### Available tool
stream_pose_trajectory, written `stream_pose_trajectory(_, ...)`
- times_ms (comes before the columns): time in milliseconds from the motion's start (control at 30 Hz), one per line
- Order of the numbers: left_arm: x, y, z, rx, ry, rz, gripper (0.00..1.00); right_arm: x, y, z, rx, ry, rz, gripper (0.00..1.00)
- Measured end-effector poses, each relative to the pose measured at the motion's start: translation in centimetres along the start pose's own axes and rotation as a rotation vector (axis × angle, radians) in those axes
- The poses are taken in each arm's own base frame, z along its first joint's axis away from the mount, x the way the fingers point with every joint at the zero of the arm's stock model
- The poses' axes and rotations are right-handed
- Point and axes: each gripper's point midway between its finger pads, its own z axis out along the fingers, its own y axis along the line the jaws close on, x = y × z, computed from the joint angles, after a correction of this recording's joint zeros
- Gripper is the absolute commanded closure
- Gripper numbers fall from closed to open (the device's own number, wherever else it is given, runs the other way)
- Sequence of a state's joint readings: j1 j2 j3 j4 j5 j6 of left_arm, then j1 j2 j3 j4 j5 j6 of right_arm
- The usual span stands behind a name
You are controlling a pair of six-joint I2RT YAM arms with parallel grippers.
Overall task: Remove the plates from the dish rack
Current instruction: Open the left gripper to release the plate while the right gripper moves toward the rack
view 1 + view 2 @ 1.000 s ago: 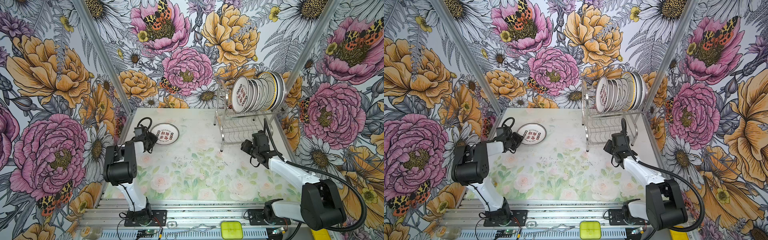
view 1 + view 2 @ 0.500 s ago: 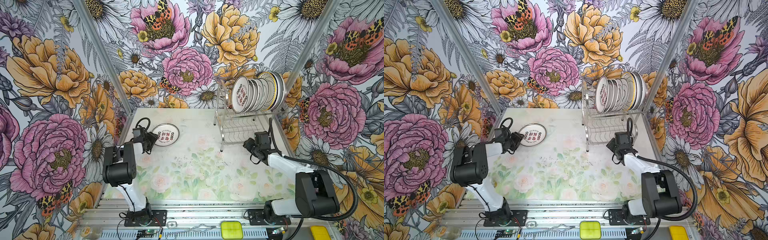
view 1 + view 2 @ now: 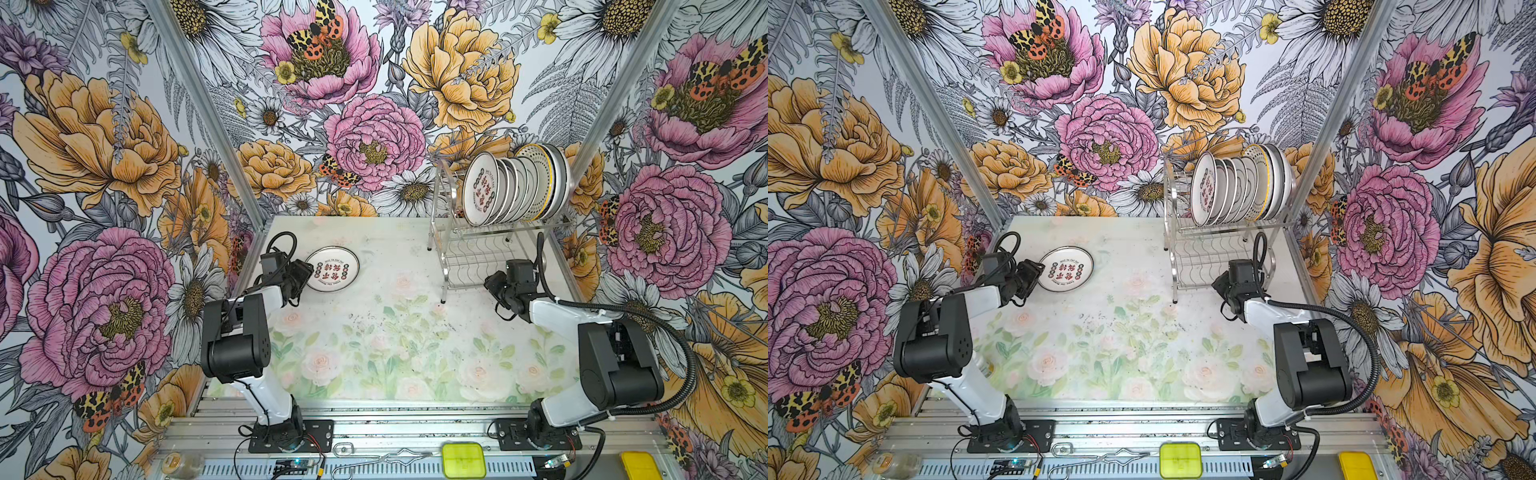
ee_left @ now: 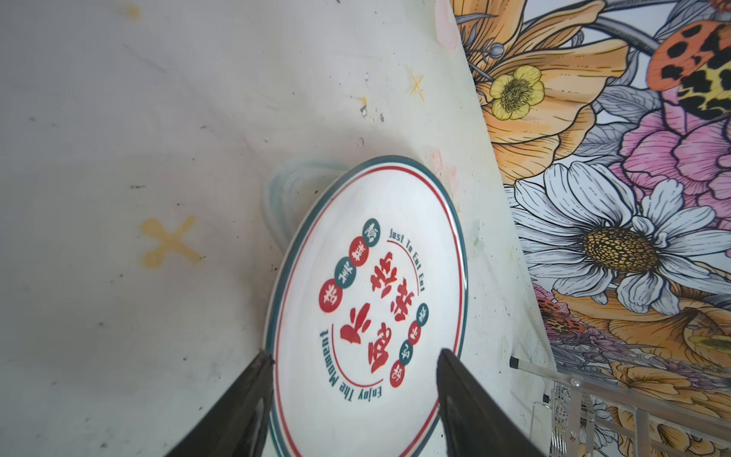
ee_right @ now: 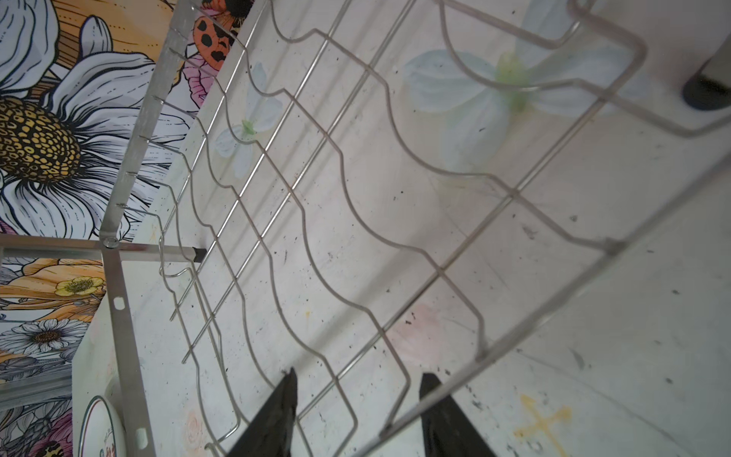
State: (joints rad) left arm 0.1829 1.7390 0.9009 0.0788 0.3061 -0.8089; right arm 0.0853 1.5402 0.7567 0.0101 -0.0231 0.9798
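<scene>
The dish rack (image 3: 478, 264) stands on the table (image 3: 374, 332) at its far end, on the right arm's side, and every place here is given from it. On its upper level a row of plates (image 3: 515, 187) stands on edge, close one behind another, and both top views show them (image 3: 1237, 187). The plate at the end of the row toward the left arm carries red characters (image 3: 481, 193), and further along the row is a dotted plate with a yellow rim (image 3: 536, 183). The lower level of the rack, a shelf of wavy wire, holds no plate. One more plate with red characters (image 3: 332, 270) lies flat on the table, face up, well apart from the rack on the left arm's side. The left gripper (image 3: 306, 276) is at the edge of this plate that is farthest from the rack. In the left wrist view its two fingers (image 4: 245, 399) stand apart, with the plate's rim between them, and they do not press on it. The right gripper (image 3: 488, 282) is low at the front edge of the rack's lower shelf. In the right wrist view its fingers (image 5: 273, 415) are also apart, and the front wire of the shelf passes between them without being clamped.
</scene>
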Motion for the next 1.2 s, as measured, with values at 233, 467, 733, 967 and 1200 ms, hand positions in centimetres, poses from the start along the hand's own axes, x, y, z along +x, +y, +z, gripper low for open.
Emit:
stream_pose_trajectory(233,0.0,0.8,-0.1,-0.011,0.003,-0.012,0.33,-0.2,0.2,0.7,-0.005,-0.003,0.018,0.64)
stream_pose_trajectory(467,-0.3,1.1,-0.2,-0.014,0.000,-0.022,0.33,-0.8,0.1,1.1,0.009,0.019,0.148,0.79)
stream_pose_trajectory(733,-0.6,1.3,-0.6,-0.017,-0.007,-0.027,0.34,-1.4,1.2,2.3,-0.006,0.030,0.144,0.82)
stream_pose_trajectory(967,-0.4,1.2,-0.6,-0.011,0.005,-0.029,0.34,-1.7,1.9,2.9,-0.013,0.033,0.143,0.83)
stream_pose_trajectory(1200,0.2,-0.4,-1.6,0.012,0.021,-0.012,0.31,-2.1,2.5,3.7,-0.015,0.042,0.143,0.82)
